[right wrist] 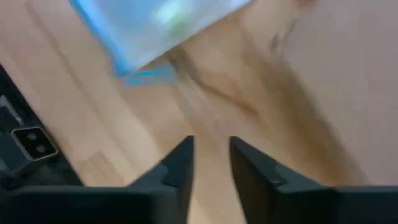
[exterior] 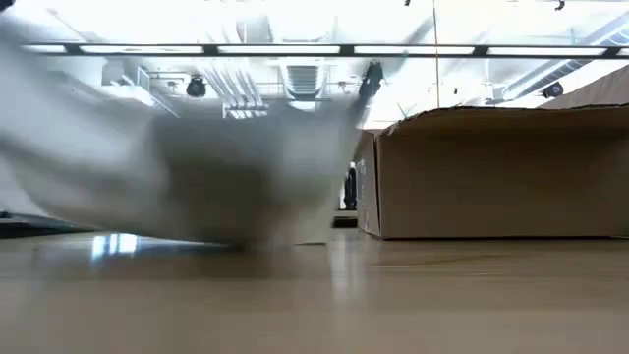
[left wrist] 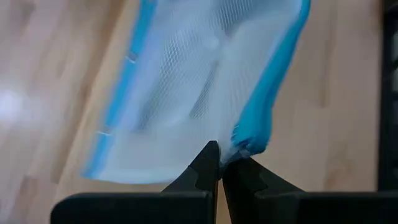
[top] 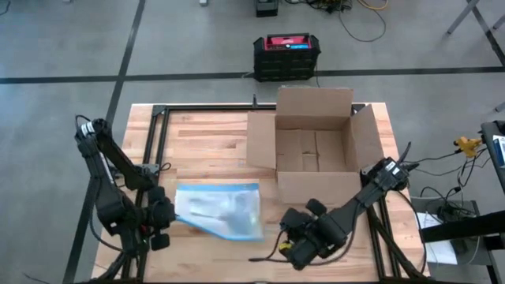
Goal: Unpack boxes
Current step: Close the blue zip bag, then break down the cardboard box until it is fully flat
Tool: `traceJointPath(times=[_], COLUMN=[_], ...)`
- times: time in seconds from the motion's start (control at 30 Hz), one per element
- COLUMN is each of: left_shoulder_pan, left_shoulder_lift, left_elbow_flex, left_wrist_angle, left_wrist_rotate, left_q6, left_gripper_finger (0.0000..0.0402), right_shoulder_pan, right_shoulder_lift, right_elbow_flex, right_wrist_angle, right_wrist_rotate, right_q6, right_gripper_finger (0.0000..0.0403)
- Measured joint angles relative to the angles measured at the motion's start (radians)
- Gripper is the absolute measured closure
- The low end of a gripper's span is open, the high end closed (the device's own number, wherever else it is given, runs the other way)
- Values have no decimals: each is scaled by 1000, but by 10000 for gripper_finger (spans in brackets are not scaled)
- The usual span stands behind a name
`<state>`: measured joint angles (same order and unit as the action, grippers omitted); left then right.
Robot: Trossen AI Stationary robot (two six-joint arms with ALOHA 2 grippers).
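Left gripper (left wrist: 219, 163) is pinching the limp, light plastic bag (top: 221, 209) beside the stiff, emptied cardboard box (top: 312, 146), right gripper (right wrist: 211, 162) standing slightly parted, holding nothing

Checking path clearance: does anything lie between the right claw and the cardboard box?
Nothing visible. Bare table separates the right claw from the cardboard box; the plastic bag lies aside, pinched by the left claw.
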<state>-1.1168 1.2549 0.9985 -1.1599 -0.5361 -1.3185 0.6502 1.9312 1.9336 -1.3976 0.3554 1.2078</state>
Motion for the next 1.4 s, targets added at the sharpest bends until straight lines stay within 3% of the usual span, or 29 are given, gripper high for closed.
traceJointPath(times=[0.13,0.23,0.53,0.63,0.87,1.0,1.1,1.27,1.4], left_shoulder_pan=[0,1,1,-2,-2,-2,1,28,89], left_shoulder_lift=[12,12,-5,-14,-20,-23,-27,-27,-27], left_elbow_flex=[-70,-117,-147,-136,-132,-138,-137,-115,-43], left_wrist_angle=[9,13,12,16,20,19,35,139,98], left_wrist_rotate=[11,35,337,351,374,397,366,119,-43], left_q6=[-84,-136,-221,-300,-448,-528,-613,-651,-558], left_gripper_finger=[402,402,375,362,314,280,255,222,215], right_shoulder_pan=[-39,-90,-334,-427,-630,-682,-703,-706,-702], right_shoulder_lift=[-49,-116,-359,-420,-484,-473,-458,-457,-457], right_elbow_flex=[6,-22,-264,-379,-626,-697,-733,-793,-847], right_wrist_angle=[-74,-129,-40,45,226,234,251,329,436], right_wrist_rotate=[3,-2,-83,-105,-398,-445,-436,-491,-545], right_q6=[-102,-181,-579,-685,-910,-1050,-1119,-1164,-1120], right_gripper_finger=[218,193,206,207,167,139,123,117,146])
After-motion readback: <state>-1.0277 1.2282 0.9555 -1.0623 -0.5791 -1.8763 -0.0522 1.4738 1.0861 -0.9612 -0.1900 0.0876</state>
